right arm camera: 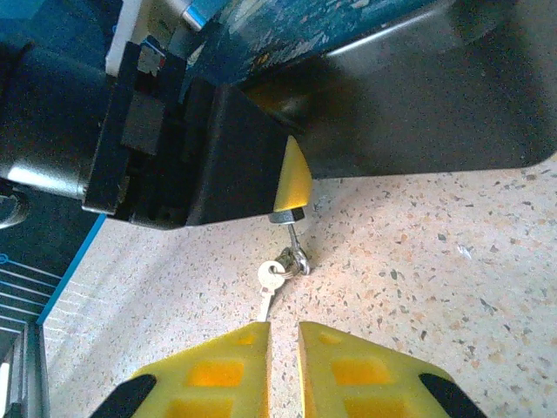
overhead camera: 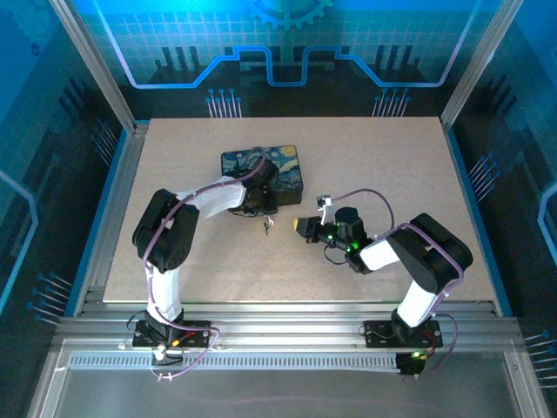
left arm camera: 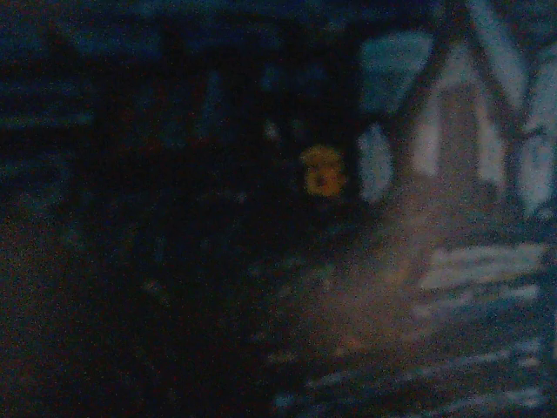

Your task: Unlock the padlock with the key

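The tiny dark grey padlock [right arm camera: 285, 216] sits pinched at the yellow fingertip [right arm camera: 293, 178] of my left gripper [overhead camera: 264, 212], just in front of the painted box [overhead camera: 261, 167]. A thin stem runs down from the padlock to a small ring [right arm camera: 298, 259] lying on the table. From that ring a silvery key [right arm camera: 270, 280] points toward my right gripper [right arm camera: 283, 335], whose yellow fingers stand a narrow gap apart. The key's blade tip ends at the inner edge of the left finger. In the top view the right gripper [overhead camera: 302, 225] faces left toward the padlock [overhead camera: 267, 225]. The left wrist view is dark and blurred.
The painted box [right arm camera: 418, 96] lies right behind the left gripper and looms over the padlock. The speckled table [overhead camera: 383, 165] has free room to the right and at the front. Metal rails [overhead camera: 278, 331] run along the near edge.
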Controlling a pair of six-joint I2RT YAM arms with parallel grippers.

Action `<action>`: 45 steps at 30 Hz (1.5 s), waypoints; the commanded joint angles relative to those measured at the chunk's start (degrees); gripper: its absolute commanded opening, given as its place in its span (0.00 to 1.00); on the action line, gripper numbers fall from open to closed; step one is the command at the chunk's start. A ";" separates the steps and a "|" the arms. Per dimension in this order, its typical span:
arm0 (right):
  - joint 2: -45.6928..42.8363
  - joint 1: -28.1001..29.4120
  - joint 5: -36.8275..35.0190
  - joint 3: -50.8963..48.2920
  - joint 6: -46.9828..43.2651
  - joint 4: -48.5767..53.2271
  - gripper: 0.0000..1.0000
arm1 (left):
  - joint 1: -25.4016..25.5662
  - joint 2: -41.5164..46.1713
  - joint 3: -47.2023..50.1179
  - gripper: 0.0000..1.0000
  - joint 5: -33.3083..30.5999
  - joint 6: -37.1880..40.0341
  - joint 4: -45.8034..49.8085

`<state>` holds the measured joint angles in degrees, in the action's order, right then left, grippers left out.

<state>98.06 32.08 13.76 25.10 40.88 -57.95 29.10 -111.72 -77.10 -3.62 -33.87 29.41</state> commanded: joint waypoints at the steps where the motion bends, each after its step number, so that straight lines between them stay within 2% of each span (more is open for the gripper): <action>1: -0.20 0.12 -0.38 -0.83 -1.04 -0.41 0.18 | 0.14 -1.00 -2.04 0.28 1.00 1.26 2.02; 12: -2.07 0.64 0.57 -0.76 -2.36 2.26 0.18 | -1.89 0.10 -2.76 0.15 9.92 -0.95 2.94; 21: -0.60 1.28 1.50 -0.03 -3.11 1.77 0.19 | -3.82 1.41 -2.01 0.14 16.65 -4.43 2.00; 27: 3.48 1.61 5.06 1.45 -3.58 -1.62 0.27 | -4.73 1.61 -1.56 0.14 17.96 -5.16 1.79; 35: 10.38 3.41 6.59 7.14 -5.63 -0.41 0.37 | -5.02 1.59 -0.87 0.13 17.98 -5.41 1.63; 45: 16.60 3.41 6.54 13.59 -5.44 1.19 0.38 | -6.72 2.47 -1.15 0.12 21.49 -7.37 1.03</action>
<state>112.99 34.87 19.97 37.08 36.36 -56.99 23.40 -111.63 -78.28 12.67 -38.26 30.96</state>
